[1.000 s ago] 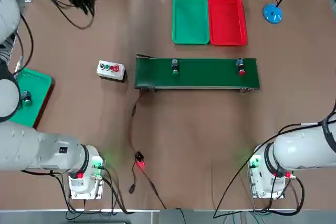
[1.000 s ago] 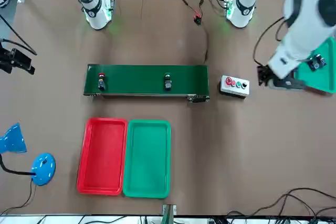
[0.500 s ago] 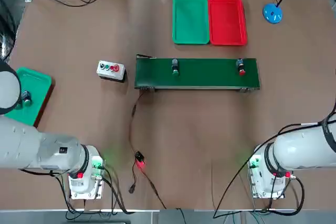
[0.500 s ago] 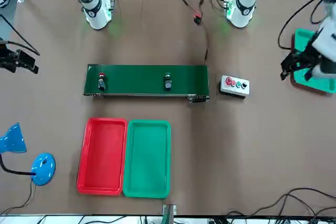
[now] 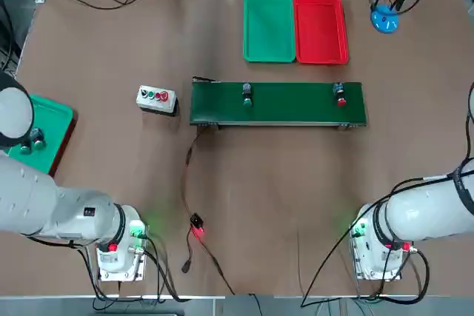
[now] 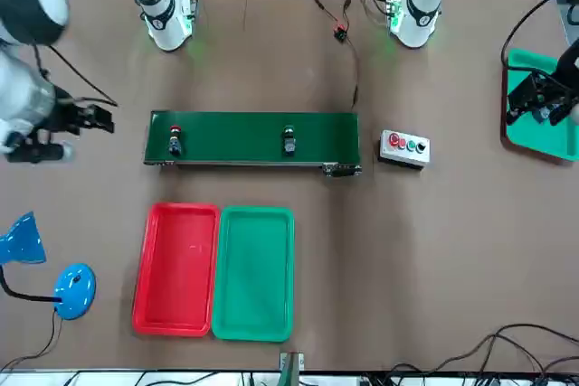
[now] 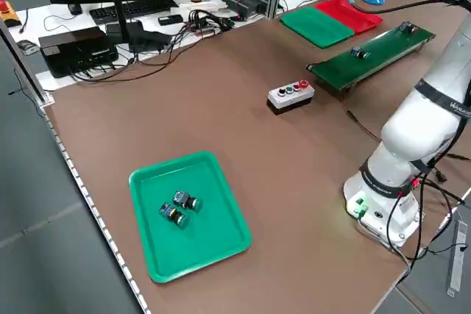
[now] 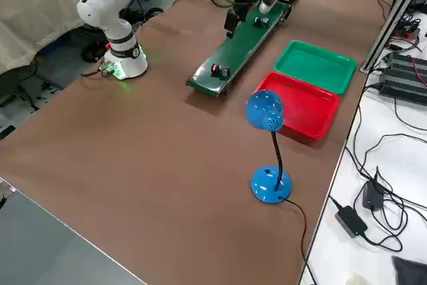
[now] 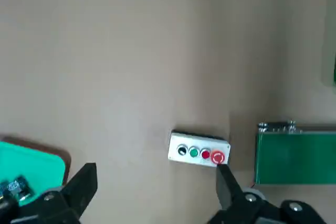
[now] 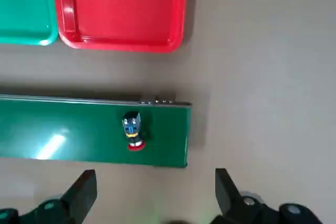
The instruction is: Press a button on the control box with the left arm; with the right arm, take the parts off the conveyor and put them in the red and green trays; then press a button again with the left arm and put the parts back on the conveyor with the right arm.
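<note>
Right end effector [image 10: 156, 174], released and empty, hangs above worktop level; the red-capped part [image 10: 134, 132] lies below it on the conveyor [image 10: 94, 148]. Best centre over its body, descend straight, close gently. Left end effector [image 9: 156, 169]: released, raised near a teal tray [image 9: 31, 166].

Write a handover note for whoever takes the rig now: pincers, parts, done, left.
Left pincer: open, empty, raised toward the table's left side.
Right pincer: open, empty, raised off the conveyor's right end.
Parts: green-capped switch and red-capped switch, both on the conveyor. Green tray and red tray are empty.
Done: unclear; the pictures don't settle whether any button on the control box was pressed.
Left: if the cycle hasn't run, all of it, button first; otherwise, probably nothing.
</note>
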